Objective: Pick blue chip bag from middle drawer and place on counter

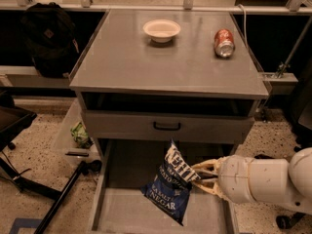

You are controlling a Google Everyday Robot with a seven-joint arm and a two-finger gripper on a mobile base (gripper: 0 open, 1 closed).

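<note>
The blue chip bag [168, 188] hangs tilted over the open middle drawer [100, 199], its black-and-white top edge pointing up. My gripper [197, 176] reaches in from the right and is shut on the bag's upper right edge. The pale fingers [205, 167] pinch the bag, and the white arm runs off the right side. The bag seems held just above the drawer floor; whether its lower corner touches I cannot tell. The counter [146, 57] is the flat grey top of the cabinet, above and behind the drawer.
A white bowl [162, 29] and a red can [224, 42] lying on its side rest on the counter's far part. A closed drawer front with a black handle [166, 126] sits above the open drawer. A black backpack [48, 38] and a green packet [80, 134] are at the left.
</note>
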